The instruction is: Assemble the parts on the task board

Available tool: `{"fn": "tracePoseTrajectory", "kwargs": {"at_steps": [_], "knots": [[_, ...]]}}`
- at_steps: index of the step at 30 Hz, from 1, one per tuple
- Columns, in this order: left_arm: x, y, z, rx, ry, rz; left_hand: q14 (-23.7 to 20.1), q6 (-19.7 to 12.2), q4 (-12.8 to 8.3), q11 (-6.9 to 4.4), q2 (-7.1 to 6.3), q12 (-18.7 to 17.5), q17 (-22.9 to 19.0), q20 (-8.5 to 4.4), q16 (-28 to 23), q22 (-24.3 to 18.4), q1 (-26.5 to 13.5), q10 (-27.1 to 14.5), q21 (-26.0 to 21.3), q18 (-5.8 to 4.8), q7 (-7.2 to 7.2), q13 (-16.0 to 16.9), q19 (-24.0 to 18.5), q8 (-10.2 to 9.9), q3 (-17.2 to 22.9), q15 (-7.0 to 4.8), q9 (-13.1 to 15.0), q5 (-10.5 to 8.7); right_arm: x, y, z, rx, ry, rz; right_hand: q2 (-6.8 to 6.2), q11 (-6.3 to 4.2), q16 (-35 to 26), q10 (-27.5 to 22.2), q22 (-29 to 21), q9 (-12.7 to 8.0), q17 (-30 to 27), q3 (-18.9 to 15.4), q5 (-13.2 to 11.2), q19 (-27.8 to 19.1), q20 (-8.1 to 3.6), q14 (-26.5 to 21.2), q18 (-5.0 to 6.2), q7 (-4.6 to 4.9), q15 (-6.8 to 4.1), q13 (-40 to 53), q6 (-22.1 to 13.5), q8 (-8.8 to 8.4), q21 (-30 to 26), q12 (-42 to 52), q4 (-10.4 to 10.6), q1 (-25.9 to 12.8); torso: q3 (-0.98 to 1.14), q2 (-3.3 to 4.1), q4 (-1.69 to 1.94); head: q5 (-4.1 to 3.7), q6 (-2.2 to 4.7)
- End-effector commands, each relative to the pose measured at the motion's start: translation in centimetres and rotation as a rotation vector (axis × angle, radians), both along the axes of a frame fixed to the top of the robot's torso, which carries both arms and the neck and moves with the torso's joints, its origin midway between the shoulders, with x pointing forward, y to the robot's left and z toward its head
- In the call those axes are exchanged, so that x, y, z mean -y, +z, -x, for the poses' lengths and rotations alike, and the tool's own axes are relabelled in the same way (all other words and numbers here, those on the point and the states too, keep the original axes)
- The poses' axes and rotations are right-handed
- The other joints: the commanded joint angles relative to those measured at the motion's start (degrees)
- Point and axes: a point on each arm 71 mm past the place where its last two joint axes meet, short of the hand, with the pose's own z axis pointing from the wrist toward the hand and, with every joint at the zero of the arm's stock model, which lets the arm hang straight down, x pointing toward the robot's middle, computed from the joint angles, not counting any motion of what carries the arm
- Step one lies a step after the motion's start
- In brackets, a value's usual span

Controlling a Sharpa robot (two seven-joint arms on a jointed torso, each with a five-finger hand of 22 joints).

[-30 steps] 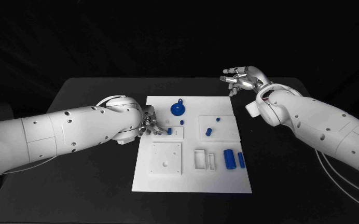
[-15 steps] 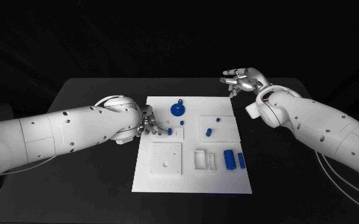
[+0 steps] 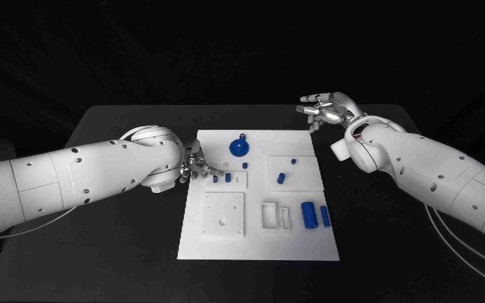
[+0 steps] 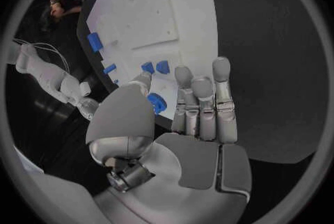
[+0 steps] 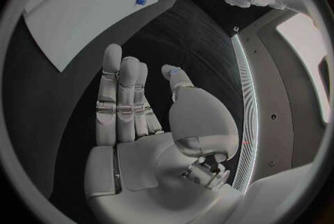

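The white task board [image 3: 258, 240] lies in the middle of the black table. On it are a round blue part [image 3: 240, 149], small blue pieces [image 3: 228, 177] and two blue cylinders [image 3: 309, 215]. My left hand [image 3: 198, 167] hovers at the board's left edge, fingers straight and side by side, thumb apart. In the left wrist view a blue piece [image 4: 157, 103] shows between the thumb and fingers of that hand [image 4: 188, 118]; nothing looks gripped. My right hand [image 3: 325, 109] is raised beyond the board's far right corner, fingers extended and empty [image 5: 139, 107].
A white square block with holes [image 3: 223, 213] and white slotted fixtures [image 3: 275, 215] stand on the board's near half. Bare black table [image 3: 121, 247] runs round the board on all sides.
My left arm has shifted slightly towards the far side, and its hand has edged left, away from the board's middle. The right hand has not moved.
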Motion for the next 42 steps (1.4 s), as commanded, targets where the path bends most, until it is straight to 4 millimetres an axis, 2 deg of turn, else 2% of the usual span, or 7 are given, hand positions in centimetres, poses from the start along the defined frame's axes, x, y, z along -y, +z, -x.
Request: {"fn": "tracePoseTrajectory", "kwargs": {"at_steps": [1, 5, 15, 23, 28, 36, 42], "knots": [[-0.3, 0.6, -0.3, -0.001, 0.025, 0.040, -0.41, 0.08, -0.27, -0.08, 1.25, 0.18, -0.10, 0.27, -0.33, 1.15, 1.02, -0.20, -0.40, -0.58, -0.04, -0.09, 0.24, 0.47, 0.14, 0.03, 0.17, 0.93, 0.0, 0.0, 0.0, -0.004, 0.008, -0.003, -0.23, 0.05, -0.31, -0.23, -0.05, -0.03, -0.04, 0.44, 0.30, -0.35, 0.13, -0.35, -0.48, -0.02, 0.16, -0.10, -0.20, -0.32, 0.26, -0.02, 0.02, -0.11, 0.06, 0.00, 0.03, -0.04, 0.00], [-0.8, 1.4, -0.8, 0.005, 0.054, 0.078, -0.46, -0.28, -2.09, -0.03, 4.56, 0.03, -0.18, 0.30, -0.50, 1.15, 1.50, -0.31, -0.66, -0.59, 0.01, -0.21, 0.26, 0.67, -1.20, 0.07, 0.31, 2.32, -0.1, -0.1, 0.0, -0.005, 0.009, -0.003, -0.23, 0.05, -0.31, -0.23, -0.05, -0.03, -0.04, 0.44, 0.30, -0.35, 0.13, -0.35, -0.48, -0.02, 0.16, -0.10, -0.20, -0.32, 0.26, -0.02, 0.02, -0.11, 0.11, -0.01, 0.03, -0.04, 0.07], [-1.2, 2.9, -1.7, 0.025, 0.090, 0.144, -0.54, -0.57, -3.26, 0.03, 5.32, -0.12, -0.31, 0.35, -0.71, 1.14, 1.88, -0.43, -1.19, -0.58, 0.11, -0.36, 0.38, 0.60, -1.59, 0.12, 0.15, 2.61, -0.1, -0.1, 0.0, -0.005, 0.009, -0.003, -0.23, 0.04, -0.31, -0.24, -0.08, -0.03, -0.03, 0.57, 0.45, -0.34, 0.12, -0.34, -0.48, -0.01, 0.16, -0.11, -0.19, -0.32, 0.28, -0.02, -0.06, -0.12, 0.12, 0.02, -0.02, -0.11, 0.24], [-1.2, 3.0, -1.8, 0.008, 0.075, 0.156, -0.54, 0.12, -10.18, 0.59, 10.80, -2.09, -0.78, 0.77, -1.85, 1.07, 6.45, -0.65, -2.49, -0.36, 1.04, -1.46, 0.47, -4.23, -3.87, 0.55, -9.06, 3.42, 0.0, -0.1, 0.0, -0.005, 0.008, -0.003, -0.23, 0.04, -0.31, -0.24, -0.08, -0.03, -0.03, 0.57, 0.45, -0.34, 0.12, -0.34, -0.48, -0.01, 0.16, -0.11, -0.19, -0.32, 0.28, -0.02, -0.06, -0.12, 0.12, 0.01, 0.07, -0.27, 0.33], [-1.0, 2.9, -1.7, -0.017, 0.042, 0.138, -0.95, 0.96, -16.71, 0.44, 10.56, -2.75, -0.90, 0.73, -2.34, 1.06, 15.03, -1.11, -3.14, -0.51, 0.76, -1.68, 0.19, -5.37, -2.89, 0.51, -11.94, 6.35, 0.0, -0.1, 0.0, -0.006, 0.007, -0.002, -0.19, 0.03, -0.31, -0.24, -0.09, -0.02, -0.02, 0.77, 0.51, -0.33, 0.10, -0.32, -0.49, -0.03, 0.14, -0.11, 0.00, -0.31, 0.31, -0.03, -0.14, -0.14, 0.04, 0.04, 0.00, -0.23, 0.35], [-0.8, 2.7, -1.2, -0.047, -0.016, 0.112, -1.19, 3.75, -22.17, 0.60, 12.11, -3.13, -0.77, 0.68, -2.44, 1.21, 20.60, -0.98, -3.40, -0.61, 0.88, -1.71, 0.01, -6.72, -1.09, 0.52, -16.36, -0.07, 0.1, -0.1, 0.0, -0.006, 0.007, -0.002, -0.19, 0.03, -0.31, -0.24, -0.09, -0.02, -0.02, 0.77, 0.51, -0.33, 0.10, -0.32, -0.49, -0.03, 0.14, -0.11, 0.00, -0.31, 0.31, -0.03, -0.14, -0.14, 0.02, 0.02, 0.07, -0.18, 0.34], [-0.4, 2.1, -0.5, -0.069, -0.058, 0.105, -1.37, 6.86, -22.38, 0.78, 13.25, -6.44, -0.99, 0.99, -2.92, 1.14, 20.56, -0.36, -3.69, -0.44, 0.81, -3.45, -0.16, -13.04, -2.10, 0.81, -23.91, -2.65, 0.1, -0.1, 0.0, -0.006, 0.006, -0.002, -0.19, 0.03, -0.31, -0.24, -0.09, -0.02, -0.02, 0.77, 0.51, -0.33, 0.10, -0.32, -0.49, -0.03, 0.14, -0.11, 0.00, -0.31, 0.31, -0.03, -0.14, -0.14, -0.01, 0.03, 0.10, -0.16, 0.33]]}}
